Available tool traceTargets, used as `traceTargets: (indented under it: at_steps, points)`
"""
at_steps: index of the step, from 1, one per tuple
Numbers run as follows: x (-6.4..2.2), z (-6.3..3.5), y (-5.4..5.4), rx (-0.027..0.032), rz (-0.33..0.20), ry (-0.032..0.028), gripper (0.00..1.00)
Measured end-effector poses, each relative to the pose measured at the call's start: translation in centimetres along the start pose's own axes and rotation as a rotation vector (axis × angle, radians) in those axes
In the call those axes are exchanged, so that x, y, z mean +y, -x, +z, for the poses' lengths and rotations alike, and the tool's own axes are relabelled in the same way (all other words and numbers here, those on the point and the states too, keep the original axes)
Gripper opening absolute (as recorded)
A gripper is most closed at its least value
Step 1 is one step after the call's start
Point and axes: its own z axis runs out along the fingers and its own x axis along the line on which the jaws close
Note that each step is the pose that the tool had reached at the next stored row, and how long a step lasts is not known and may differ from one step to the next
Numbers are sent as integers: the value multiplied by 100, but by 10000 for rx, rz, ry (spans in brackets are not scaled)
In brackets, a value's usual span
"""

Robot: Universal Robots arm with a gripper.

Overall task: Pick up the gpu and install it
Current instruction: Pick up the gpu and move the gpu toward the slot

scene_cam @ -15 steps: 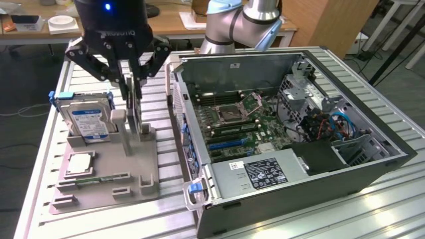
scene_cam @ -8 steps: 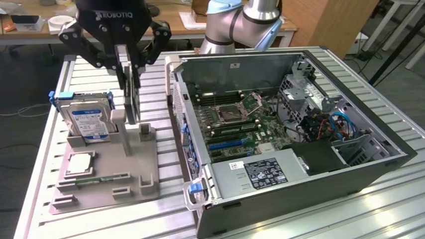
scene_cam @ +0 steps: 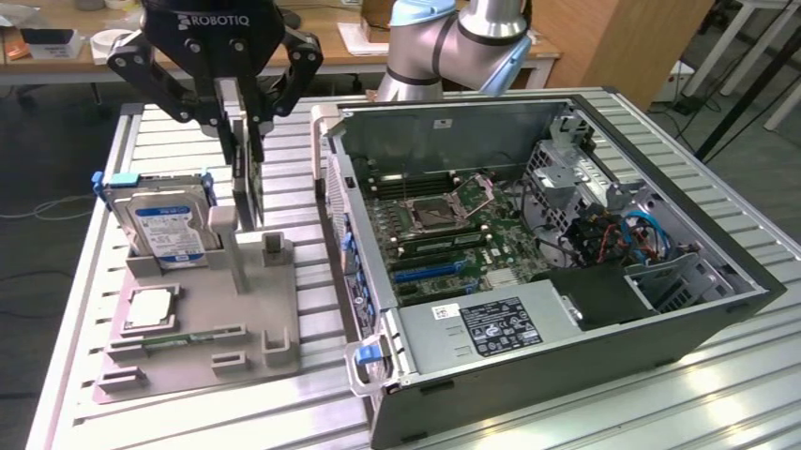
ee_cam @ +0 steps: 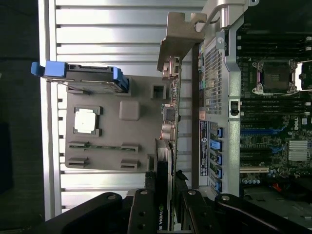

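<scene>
1. GPU — a thin black card — hangs upright in the claw, edge-on to the exterior view, so it reads as a narrow dark blade.
2. Its long axis runs up and down in that view. The upper end sits between the fingers and the lower end hangs in the air, clear of the grey holder.
3. In the wrist view the pale metal bracket lies at the end farthest from the fingers, its bent tab turned toward the computer case.
4. The claw is closed on the card, one finger against each flat face.
5. The card is lifted off the holder, and appears close to the holder's far corner in the exterior view.
6. The holder rests on the slatted metal table, near the table's edge at the exterior view's left and just beside the case.
7. On the holder, a hard drive with a blue-and-white label stands by the far edge. A square processor chip lies nearer the middle and a green memory strip toward the near edge — all apart from the card.
8. The case lies open, its motherboard exposed.
</scene>
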Motion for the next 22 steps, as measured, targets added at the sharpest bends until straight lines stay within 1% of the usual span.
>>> traceTargets:
  at_steps: [6,10,22]
  points:
    - [0,0,0,0,0,1,26]
    - [1,0,24,1,0,0,26]
    - [4,10,153,0,0,1,26]
